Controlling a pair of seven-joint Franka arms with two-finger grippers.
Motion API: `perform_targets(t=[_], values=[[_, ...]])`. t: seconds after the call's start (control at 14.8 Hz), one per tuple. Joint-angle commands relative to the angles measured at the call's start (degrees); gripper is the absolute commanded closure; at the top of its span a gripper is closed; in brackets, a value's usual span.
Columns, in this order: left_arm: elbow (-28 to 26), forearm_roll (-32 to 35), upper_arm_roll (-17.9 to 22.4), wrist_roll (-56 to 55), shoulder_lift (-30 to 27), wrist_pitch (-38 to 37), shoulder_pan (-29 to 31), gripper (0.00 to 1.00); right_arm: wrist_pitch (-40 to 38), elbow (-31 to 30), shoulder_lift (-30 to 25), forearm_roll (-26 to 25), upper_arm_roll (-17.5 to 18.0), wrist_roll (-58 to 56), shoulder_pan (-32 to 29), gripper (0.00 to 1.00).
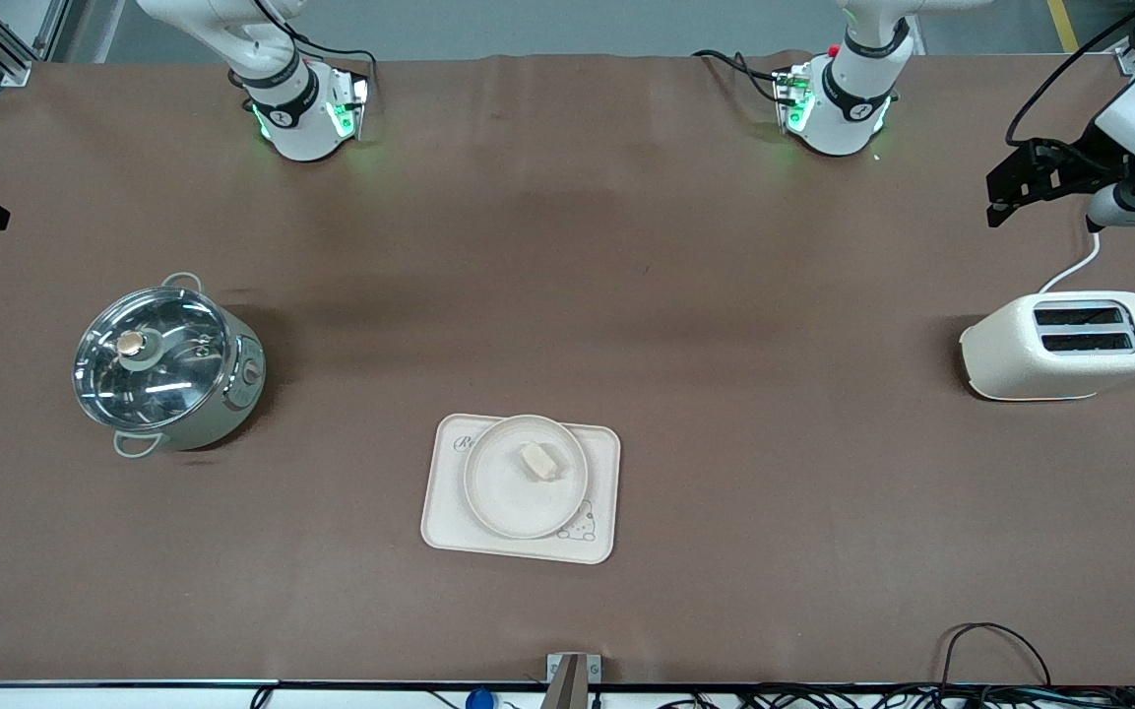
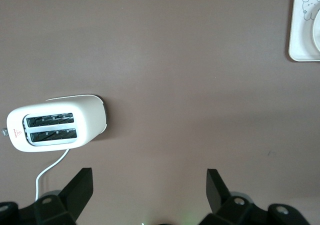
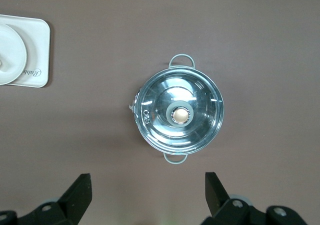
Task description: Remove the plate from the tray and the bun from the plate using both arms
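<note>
Brown matting covers the bench (image 1: 567, 295), which carries three groups of things. Toward the right arm's end stands a pale green pot (image 1: 168, 366) with two loop handles and a glass lid bearing a round knob; the right gripper (image 3: 147, 197) hangs high above the bench close to this pot, its fingers (image 3: 80, 195) spread wide apart and holding nothing. At mid-bench, near the front camera, lies a rectangular cream tray (image 1: 449, 527) with a small animal drawing at one corner. The plate (image 1: 498, 497) rests on this tray, and the bun (image 1: 541, 462) lies on the plate, off-centre toward the bases. Toward the left arm's end stands a cream two-slot toaster (image 1: 1064, 345), its white cord running off toward the bench edge. The left gripper (image 2: 149, 197) hangs high above the bench close to the toaster, its fingers (image 2: 217, 190) likewise wide apart and empty. Both arms wait, well apart from the tray.
</note>
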Motion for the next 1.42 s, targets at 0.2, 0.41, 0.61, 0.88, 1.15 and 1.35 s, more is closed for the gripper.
perform_targets(t=[0.2, 0.41, 0.61, 0.88, 1.15, 1.35], values=[[0.87, -0.88, -0.02, 0.84, 0.32, -0.50, 0.43, 0.00, 0.46, -1.91, -1.83, -0.31, 0.18, 0.86, 0.16, 0.00], [1.13, -0.79, 0.06, 0.40, 0.49, -0.50, 0.43, 0.00, 0.46, -1.91, -1.83, -0.31, 0.18, 0.86, 0.16, 0.00], [3.06, -0.70, 0.15, 0.40, 1.81, -0.50, 0.43, 0.00, 0.37, -1.91, -1.75, -0.31, 0.18, 0.86, 0.16, 0.00], [2.80, -0.70, 0.06, 0.14, 1.90, -0.50, 0.34, 0.00, 0.55, -2.26, -1.75, -0.31, 0.18, 0.86, 0.16, 0.00], [2.89, -0.88, 0.06, 0.05, 1.90, -0.50, 0.43, 0.00, 1.16, -2.35, -1.57, -0.04, 0.27, 0.86, 0.51, 0.00], [2.89, -0.88, 0.15, -0.04, 1.90, -0.42, 0.43, 0.00, 3.08, -3.13, -1.22, 1.98, 0.35, 0.95, 0.78, 0.00]])
